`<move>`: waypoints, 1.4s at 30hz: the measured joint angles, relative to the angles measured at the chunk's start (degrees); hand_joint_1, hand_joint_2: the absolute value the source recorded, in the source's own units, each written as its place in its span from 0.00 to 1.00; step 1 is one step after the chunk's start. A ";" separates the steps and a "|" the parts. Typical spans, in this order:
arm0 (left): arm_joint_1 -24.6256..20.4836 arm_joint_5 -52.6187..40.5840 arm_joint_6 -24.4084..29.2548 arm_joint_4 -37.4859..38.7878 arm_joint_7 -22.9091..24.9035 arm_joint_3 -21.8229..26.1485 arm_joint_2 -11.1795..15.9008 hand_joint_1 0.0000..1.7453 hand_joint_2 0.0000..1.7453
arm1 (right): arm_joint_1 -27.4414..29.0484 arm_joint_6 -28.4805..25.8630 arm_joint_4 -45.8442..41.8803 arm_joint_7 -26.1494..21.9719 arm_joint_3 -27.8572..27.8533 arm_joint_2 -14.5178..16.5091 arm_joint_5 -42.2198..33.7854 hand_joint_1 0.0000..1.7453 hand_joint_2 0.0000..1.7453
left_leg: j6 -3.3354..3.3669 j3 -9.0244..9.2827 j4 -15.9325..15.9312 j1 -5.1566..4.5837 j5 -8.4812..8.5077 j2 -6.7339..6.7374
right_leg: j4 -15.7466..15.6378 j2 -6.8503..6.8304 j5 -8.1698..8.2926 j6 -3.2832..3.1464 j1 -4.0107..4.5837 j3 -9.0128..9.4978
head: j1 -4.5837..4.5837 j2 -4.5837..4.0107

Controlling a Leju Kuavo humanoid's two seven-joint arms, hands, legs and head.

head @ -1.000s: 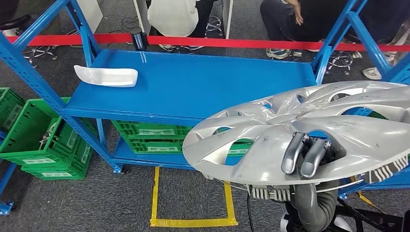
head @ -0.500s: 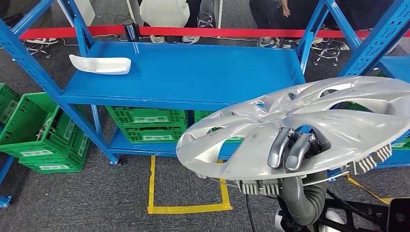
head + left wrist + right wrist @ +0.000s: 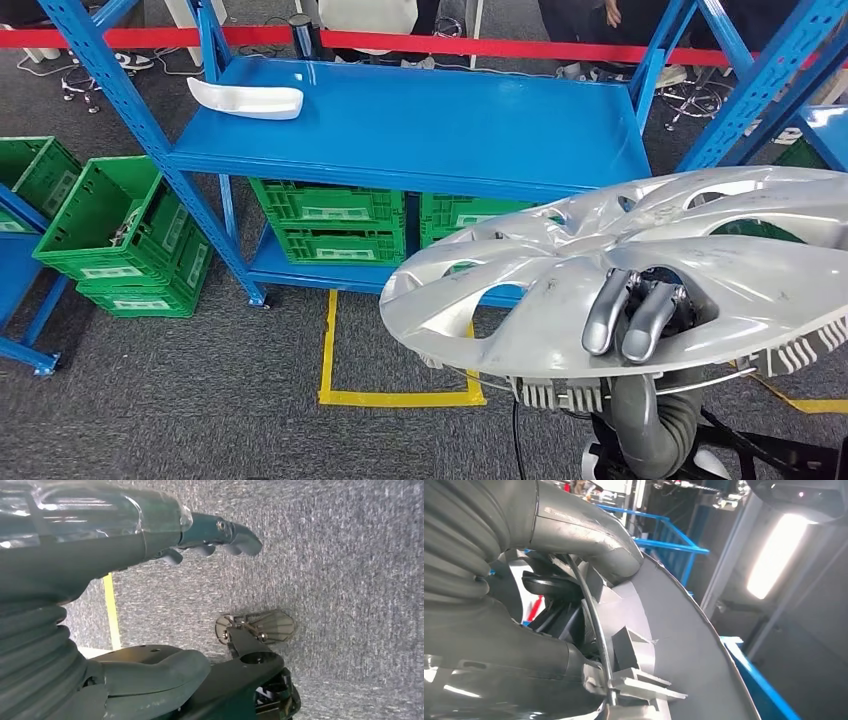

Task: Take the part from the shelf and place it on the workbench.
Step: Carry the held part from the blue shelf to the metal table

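The part is a large silver wheel cover (image 3: 540,290) with cut-out spokes, held roughly flat low on the right of the head view. My right hand (image 3: 635,320) grips it from below, its fingers hooked up through an opening near the rim. In the right wrist view the cover's grey ribbed underside (image 3: 674,630) and wire ring lie against my right hand (image 3: 519,645). The cover is off the blue shelf (image 3: 450,130), in front of it and over the carpet. My left hand (image 3: 125,540) hangs above the grey carpet with its fingers (image 3: 235,530) apart and nothing in them.
A white curved part (image 3: 245,98) lies on the shelf's far left corner. Green crates (image 3: 330,220) sit under the shelf and more green crates (image 3: 120,235) stand to its left. Yellow tape (image 3: 400,397) marks a square on the carpet. A red barrier (image 3: 450,45) runs behind, with people beyond it.
The whole picture has shifted, so the camera moved: the shelf now lies higher and further right. The wheel cover stays in my right hand's grip.
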 joint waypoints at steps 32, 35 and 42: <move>0.42 0.00 0.11 0.02 0.50 0.00 0.14 0.00 1.00 | 1.02 -0.32 0.27 0.60 -0.22 0.02 -0.51 1.00 1.00 | -0.18 6.91 -1.12 -0.38 -6.08 5.91 | 0.84 -3.60 3.74 -0.15 0.21 -6.21 | -0.01 0.00; 0.23 0.01 0.11 0.01 0.51 0.00 0.15 0.00 1.00 | 1.23 -0.32 0.26 0.61 -0.23 -0.02 -0.51 1.00 1.00 | -1.12 5.32 2.99 0.07 -9.30 2.33 | 0.47 -1.47 4.57 -1.13 -0.17 -6.66 | -0.91 0.00; 0.50 0.09 0.13 0.02 0.73 0.00 0.11 0.00 1.00 | 1.44 -0.33 0.28 0.61 -0.20 -0.03 -0.51 1.00 1.00 | -1.24 2.56 9.66 0.51 -9.90 -0.43 | 1.75 2.70 4.88 -1.45 0.09 -7.90 | -2.43 0.00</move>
